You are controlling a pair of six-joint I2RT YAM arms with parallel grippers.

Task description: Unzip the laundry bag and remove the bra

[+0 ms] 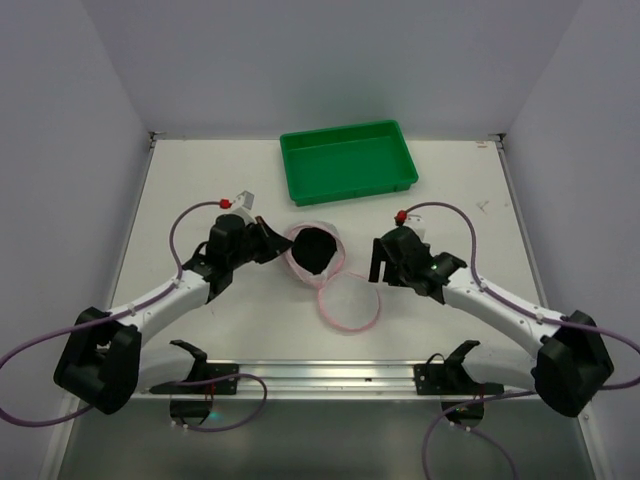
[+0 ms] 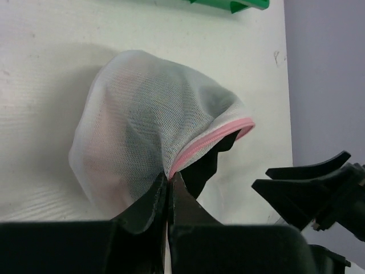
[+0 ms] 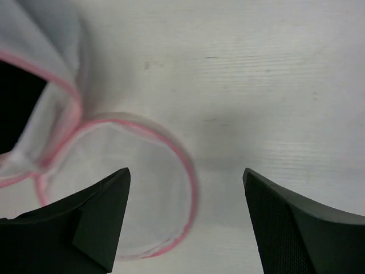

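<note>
The laundry bag (image 1: 300, 238) lies unzipped in the middle of the table. Its domed white mesh half (image 2: 142, 125) is lifted, and the black bra (image 1: 313, 250) shows inside it, also dark under the pink trim (image 2: 208, 165). My left gripper (image 2: 169, 180) is shut on the pink-trimmed edge (image 2: 211, 140) of that half. The other half is a flat mesh disc (image 1: 348, 303) lying nearer to me. To the right of the bag, my right gripper (image 1: 378, 262) stands open, hovering over the disc's right rim (image 3: 191, 188) with nothing between its fingers. A corner of the bra (image 3: 14, 108) shows at the left.
A green rectangular tray (image 1: 348, 160) stands at the back of the table, behind the bag. The right gripper's black fingers (image 2: 308, 182) show at the right of the left wrist view, close to the bag's opening.
</note>
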